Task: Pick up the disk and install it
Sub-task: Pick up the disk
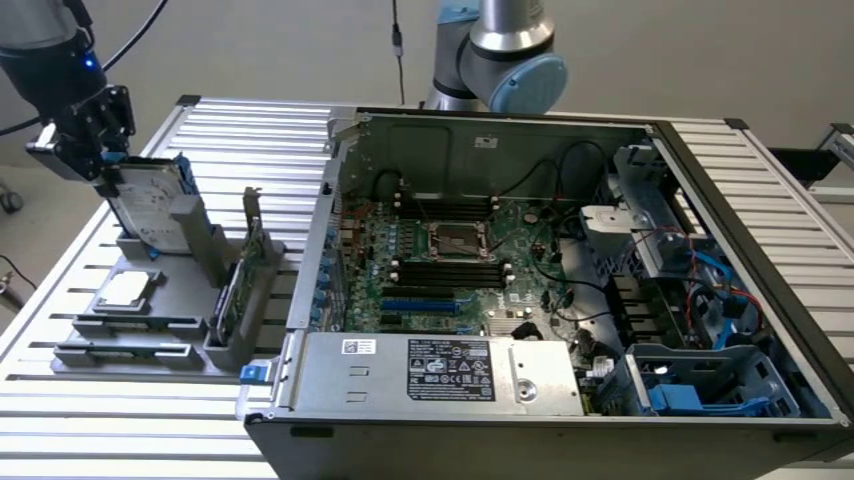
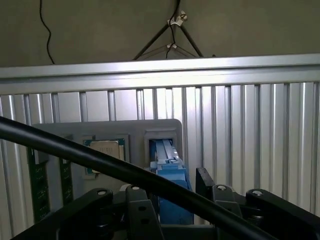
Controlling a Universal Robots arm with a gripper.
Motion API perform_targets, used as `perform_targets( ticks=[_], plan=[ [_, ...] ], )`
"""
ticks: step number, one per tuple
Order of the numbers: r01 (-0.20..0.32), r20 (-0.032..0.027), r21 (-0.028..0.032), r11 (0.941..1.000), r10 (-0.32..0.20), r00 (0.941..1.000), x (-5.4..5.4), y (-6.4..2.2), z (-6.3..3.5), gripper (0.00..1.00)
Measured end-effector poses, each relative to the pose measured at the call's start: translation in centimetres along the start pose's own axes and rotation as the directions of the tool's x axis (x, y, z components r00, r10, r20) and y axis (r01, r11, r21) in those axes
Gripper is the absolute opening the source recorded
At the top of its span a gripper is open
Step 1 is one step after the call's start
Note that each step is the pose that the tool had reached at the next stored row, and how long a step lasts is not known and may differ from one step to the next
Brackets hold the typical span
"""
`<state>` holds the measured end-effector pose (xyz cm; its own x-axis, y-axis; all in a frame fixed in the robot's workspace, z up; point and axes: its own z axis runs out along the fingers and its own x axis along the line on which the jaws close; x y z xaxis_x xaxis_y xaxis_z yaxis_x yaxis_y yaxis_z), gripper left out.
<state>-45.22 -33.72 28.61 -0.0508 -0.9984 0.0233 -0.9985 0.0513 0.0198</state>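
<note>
So basically nothing's installed yet: the open computer case sits well off to the side of the gripper, and the disk is still standing upright in the grey rack right under it. The jaws are spread apart, with the disk's blue top edge between them, not clamped as far as I can tell, so the pickup and install both look left to do.

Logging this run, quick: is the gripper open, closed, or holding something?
Gripper: open, jaws on either side of the upright disk, nothing held.
</note>
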Motion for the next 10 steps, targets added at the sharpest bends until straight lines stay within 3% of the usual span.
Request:
perform_targets(
  ticks=[2, 4, 10],
  plan=[
    [0.0, -0.0088, 0.0004, 1.0, 0.0, 1.0, 0.0, -0.03, 0.0, 0.48],
    [0.0, -0.0136, 0.0008, 1.0, 0.0, 0.9999, 0.01, -0.09, 0.0, 0.48],
    [0.0, -0.0184, 0.0034, 1.0, 0.001, 0.9998, -0.01, -0.22, -0.05, 0.48]
  ],
)
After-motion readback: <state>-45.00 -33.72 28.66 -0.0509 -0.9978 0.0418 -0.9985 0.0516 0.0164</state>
